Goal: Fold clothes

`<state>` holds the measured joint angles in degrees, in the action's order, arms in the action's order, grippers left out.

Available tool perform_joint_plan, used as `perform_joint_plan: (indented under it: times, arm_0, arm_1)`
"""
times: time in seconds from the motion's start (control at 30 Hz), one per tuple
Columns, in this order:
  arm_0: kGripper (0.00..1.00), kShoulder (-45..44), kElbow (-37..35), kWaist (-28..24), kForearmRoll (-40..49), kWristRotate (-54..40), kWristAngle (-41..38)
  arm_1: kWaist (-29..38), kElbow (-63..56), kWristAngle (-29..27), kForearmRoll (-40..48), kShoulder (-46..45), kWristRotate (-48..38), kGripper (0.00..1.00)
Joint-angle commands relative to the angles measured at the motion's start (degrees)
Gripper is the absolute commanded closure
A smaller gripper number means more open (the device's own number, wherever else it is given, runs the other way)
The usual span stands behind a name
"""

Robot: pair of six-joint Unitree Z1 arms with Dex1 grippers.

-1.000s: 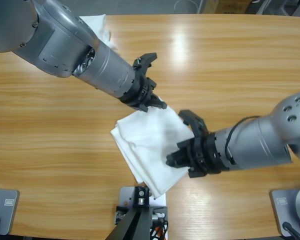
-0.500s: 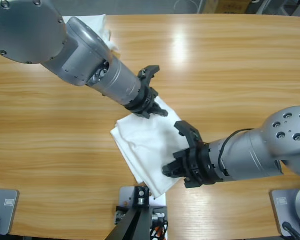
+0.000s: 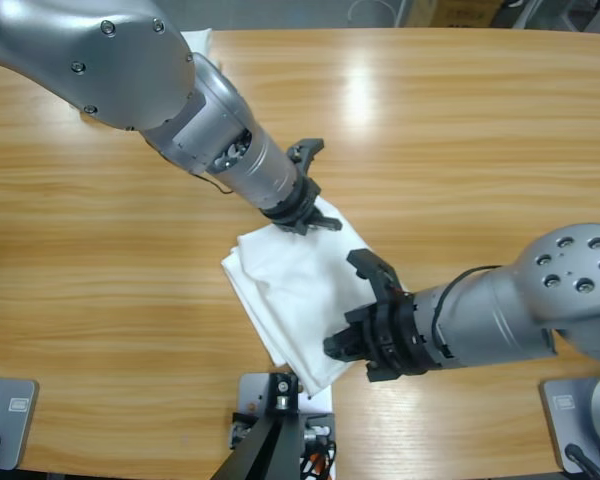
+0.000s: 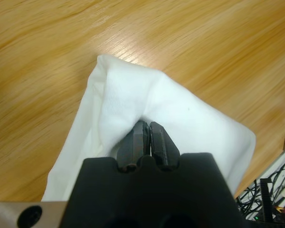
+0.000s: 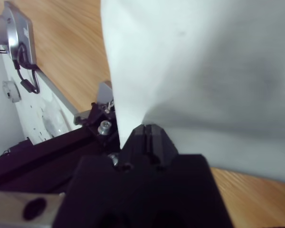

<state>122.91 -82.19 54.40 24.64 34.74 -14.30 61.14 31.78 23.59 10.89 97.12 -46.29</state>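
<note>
A: Location of shirt (image 3: 300, 290)?

B: Near-centre of table (image 3: 460, 130), lying as a part-folded white bundle, near corner short of the near edge. Second white cloth (image 3: 198, 42) at far left edge, partly hidden behind an arm.

A: Left gripper (image 4: 148, 128) state?

B: Jaws closed, pressing on the shirt fabric at the far corner of the bundle; cloth dents around the tips. Matches the gripper (image 3: 315, 218) entering from far left in the high view.

A: Right gripper (image 5: 147, 130) state?

B: Jaws closed and empty at the shirt's near right edge; fabric lies across the wrist view. Matches the gripper (image 3: 345, 343) entering from the right in the high view.

A: Reason for two closed grippers on opposite sides?

B: Probably to press the layer flat. Risk: slippage of the thin pinch.
</note>
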Motion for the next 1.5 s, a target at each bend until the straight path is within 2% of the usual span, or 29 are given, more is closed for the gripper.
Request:
perform_joint_plan:
  times: [0.03,0.2,0.47,0.57,0.73,0.77,0.8,0.83,0.87,1.0,1.03,1.07,1.1,1.23,1.27,1.3,1.33,1.37,1.4,1.5]
  arm_0:
    - [1.0,4.37,-0.96,0.45,0.68,0.96,0.56]
    - [1.0,4.37,-1.31,0.45,1.33,1.03,0.52]
    - [1.0,2.39,-0.62,0.18,2.68,0.96,0.96]
    - [1.0,-2.26,0.8,-2.45,5.65,0.47,2.35]
    - [1.0,-15.49,3.65,-6.85,10.87,-0.02,5.22]
    - [1.0,-17.41,4.58,-7.16,12.0,0.0,5.34]
    - [1.0,-19.69,6.27,-7.29,13.09,0.07,5.32]
    - [1.0,-21.5,8.2,-7.25,13.4,0.12,5.23]
    - [1.0,-23.67,10.87,-6.79,13.37,0.15,5.16]
    - [1.0,-25.0,13.98,-1.89,12.89,-3.4,4.64]
    - [0.876,-24.53,13.76,-0.94,12.89,-4.77,4.67]
    - [0.403,-24.09,13.25,-0.11,12.89,-6.98,4.97]
    - [0.153,-23.82,12.58,0.5,12.89,-9.72,5.43]
    - [0.121,-22.65,9.26,2.12,13.37,-17.92,11.6]
    - [0.119,-21.7,8.45,2.14,13.84,-19.45,12.63]
    - [0.119,-20.59,7.06,2.31,14.92,-21.08,13.28]
    - [0.123,-18.95,4.74,2.91,16.48,-23.91,13.42]
    - [0.124,-17.43,2.51,4.14,17.59,-27.13,13.41]
    - [0.124,-16.35,1.08,5.3,18.24,-29.73,13.21]
    - [0.143,-14.45,-1.29,8.43,19.28,-34.47,10.1]
  arm_1:
    - [3.47,-1.41,0.19,4.39,5.33,-3.36,1.0]
    - [8.06,-3.17,-0.4,4.83,4.87,-6.44,1.0]
    - [8.55,-6.23,-1.48,4.67,3.06,-8.11,1.0]
    - [8.55,-6.58,-2.62,4.67,2.07,-8.23,1.0]
    - [8.55,-6.86,-4.31,4.12,-2.11,-8.2,0.984]
    - [8.57,-6.58,-4.62,1.89,-4.18,-8.18,0.509]
    - [8.55,-6.28,-5.22,-0.71,-6.42,-7.88,0.186]
    - [8.32,-5.61,-6.27,-4.33,-9.77,-7.02,0.011]
    - [7.13,-4.61,-6.63,-7.64,-12.36,-5.77,0.0]
    - [2.82,4.25,-8.47,-26.5,-19.34,-2.41,0.0]
    - [2.07,6.24,-9.39,-30.05,-20.13,-1.96,0.0]
    - [1.26,7.22,-9.68,-31.49,-20.6,-1.52,0.0]
    - [0.31,8.35,-10.14,-33.46,-20.97,-1.17,0.0]
    - [-1.41,11.44,-10.76,-35.94,-20.83,-0.53,0.018]
    - [-1.55,11.67,-10.83,-35.94,-20.72,-0.46,0.058]
    - [-1.55,11.72,-10.84,-35.96,-20.57,-0.46,0.294]
    - [-1.55,11.72,-11.09,-36.22,-20.41,-0.46,0.724]
    - [-1.55,11.72,-11.27,-36.4,-20.36,-0.43,0.939]
    - [-1.55,11.67,-11.53,-36.52,-20.27,-0.27,1.0]
    - [-1.89,11.63,-12.06,-36.89,-19.62,1.72,1.0]
